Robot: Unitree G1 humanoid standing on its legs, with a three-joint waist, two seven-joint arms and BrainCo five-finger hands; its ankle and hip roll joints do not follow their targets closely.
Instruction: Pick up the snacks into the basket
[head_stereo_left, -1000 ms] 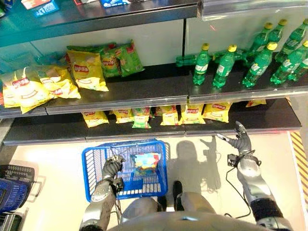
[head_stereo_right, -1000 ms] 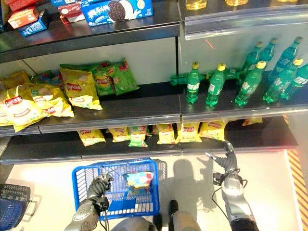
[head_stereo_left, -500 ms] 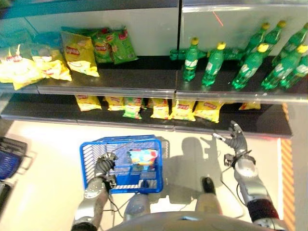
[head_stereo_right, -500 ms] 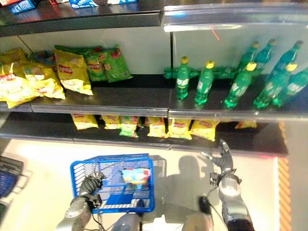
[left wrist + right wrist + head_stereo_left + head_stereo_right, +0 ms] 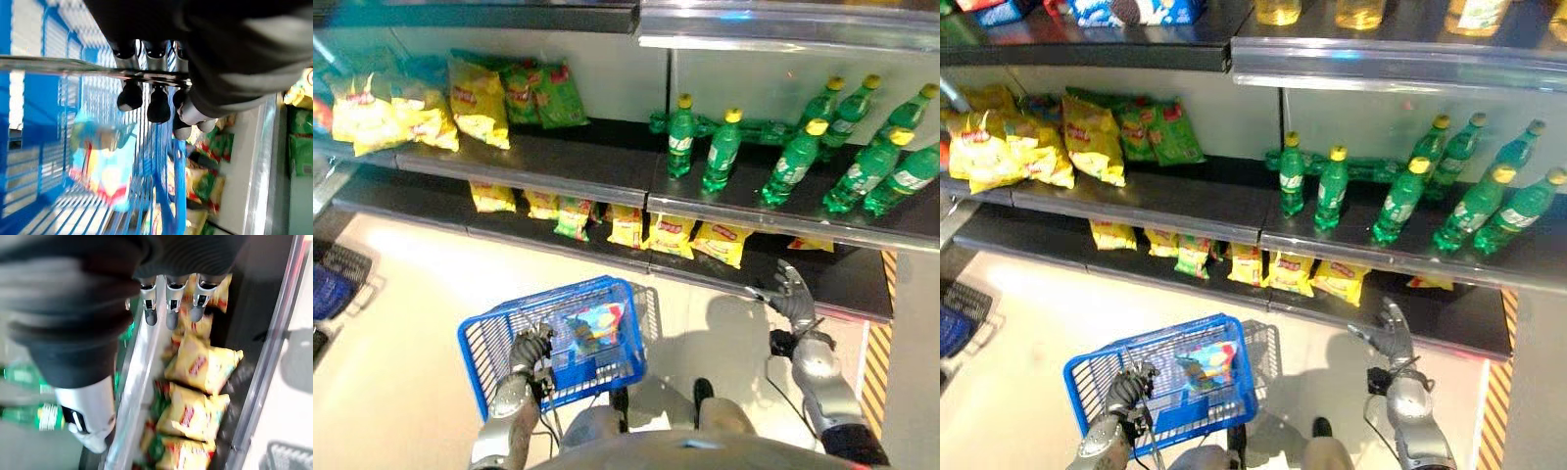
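My left hand (image 5: 530, 351) is shut on the metal handle (image 5: 98, 66) of the blue wire basket (image 5: 499, 338), which hangs above the floor in front of the shelves. A colourful snack packet (image 5: 592, 325) lies inside the basket. Yellow snack bags (image 5: 671, 235) lie in a row on the bottom shelf, with a green one (image 5: 573, 217) among them. My right hand (image 5: 793, 299) is open, fingers straight, at the front edge of that shelf, just right of the bags (image 5: 203, 367) and holding nothing.
Larger yellow and green chip bags (image 5: 475, 98) fill the middle shelf's left half. Green bottles (image 5: 724, 152) stand and lie on its right half. A dark basket (image 5: 333, 284) sits on the floor at far left. A yellow-black stripe (image 5: 879, 372) marks the floor at right.
The camera has shifted and turned, so the shelves now slant. My right hand has come a little closer to the bottom shelf's edge. My left hand still holds the basket.
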